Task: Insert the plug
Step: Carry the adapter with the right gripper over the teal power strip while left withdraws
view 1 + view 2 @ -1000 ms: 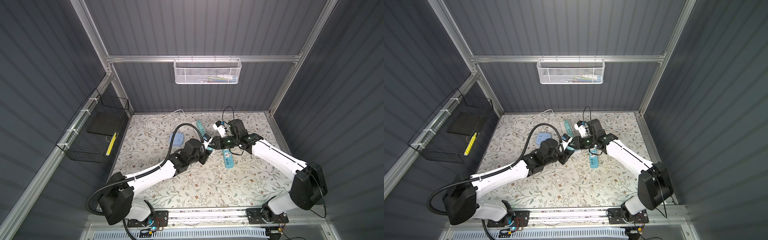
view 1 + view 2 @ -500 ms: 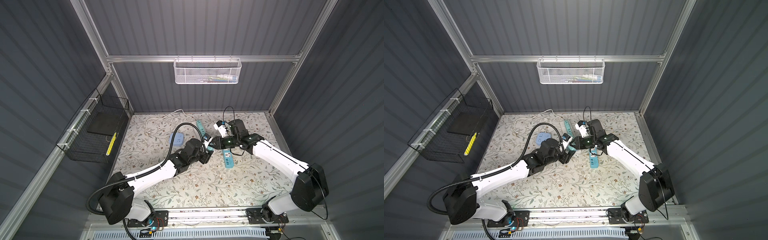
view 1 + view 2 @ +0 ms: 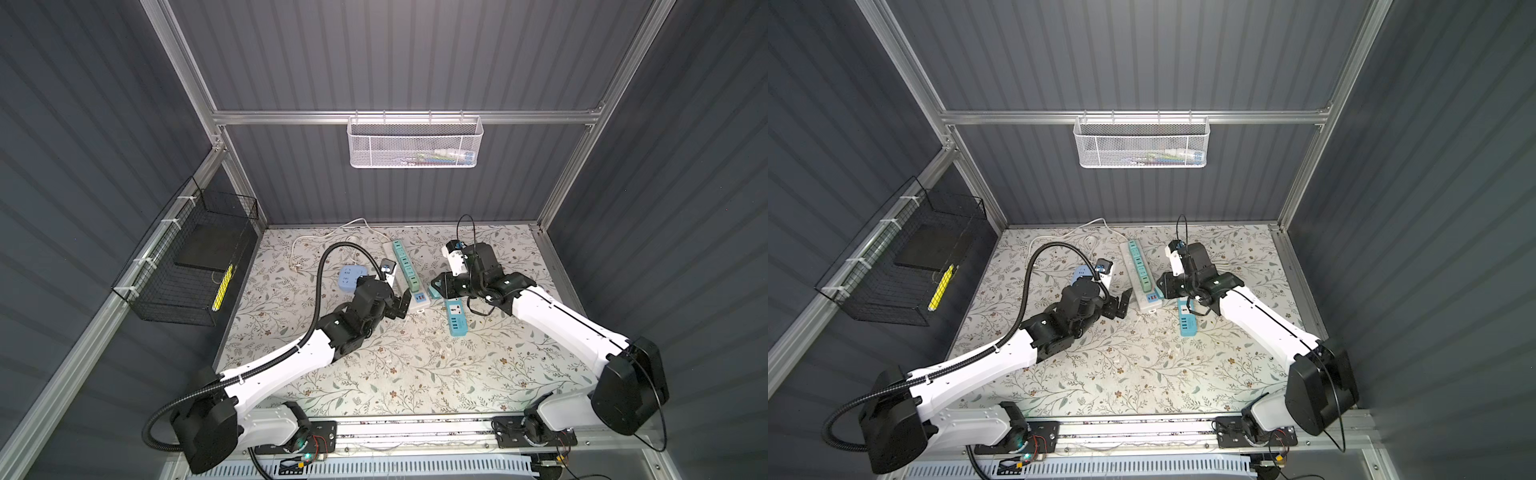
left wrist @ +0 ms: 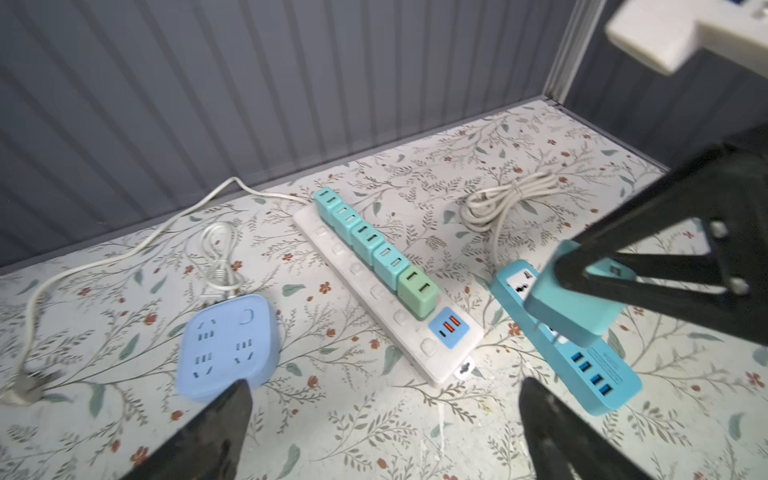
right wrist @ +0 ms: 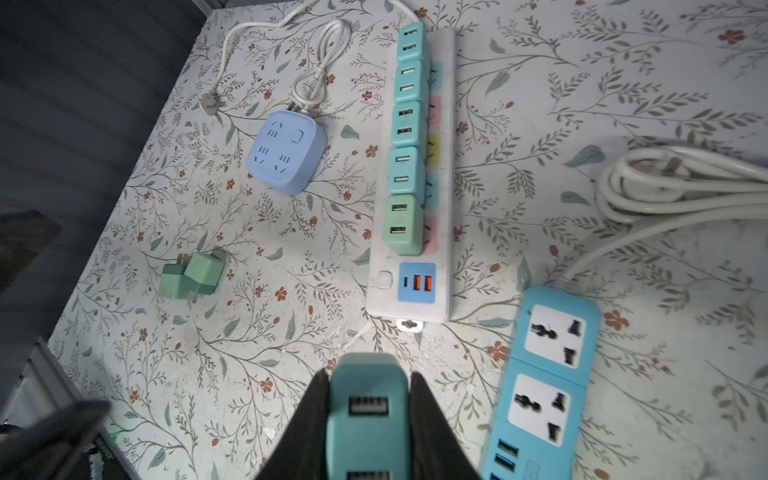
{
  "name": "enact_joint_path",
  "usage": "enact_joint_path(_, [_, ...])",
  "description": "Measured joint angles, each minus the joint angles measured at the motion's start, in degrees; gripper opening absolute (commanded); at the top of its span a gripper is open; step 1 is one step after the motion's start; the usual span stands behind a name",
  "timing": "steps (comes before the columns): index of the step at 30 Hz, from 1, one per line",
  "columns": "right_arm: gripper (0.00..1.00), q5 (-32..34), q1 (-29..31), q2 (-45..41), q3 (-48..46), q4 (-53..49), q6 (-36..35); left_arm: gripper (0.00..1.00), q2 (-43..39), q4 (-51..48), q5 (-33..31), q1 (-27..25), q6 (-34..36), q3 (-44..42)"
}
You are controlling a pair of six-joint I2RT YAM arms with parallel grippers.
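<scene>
A teal plug [image 5: 368, 415], a charger cube with two USB ports, is clamped between my right gripper's [image 5: 368, 376] black fingers. In the left wrist view the plug [image 4: 573, 307] hangs just above the blue power strip [image 4: 582, 365], over its universal sockets. In both top views the right gripper [image 3: 436, 286] [image 3: 1160, 286] hovers at the far end of that blue strip [image 3: 454, 318] [image 3: 1185, 318]. My left gripper [image 4: 384, 386] [image 3: 401, 305] stands wide open and empty, just left of the white power strip's [image 3: 399, 278] near end.
The white strip [image 5: 442, 166] carries several plugged-in teal and green chargers. A pale blue cube socket [image 5: 286, 151], two loose green plugs [image 5: 191, 276] and a coiled white cable [image 5: 665, 187] lie on the floral mat. Wire baskets hang on the back wall [image 3: 415, 141] and left wall [image 3: 187, 266].
My left gripper has opened, let go of the plug and drawn back slightly. The right gripper stays shut on the plug.
</scene>
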Motion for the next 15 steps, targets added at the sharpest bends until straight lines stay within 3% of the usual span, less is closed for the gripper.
enact_joint_path(15, [0.16, 11.13, -0.33, -10.91, -1.64, -5.73, -2.99, 1.00, -10.40, -12.31, -10.27, 0.22, -3.89, -0.24])
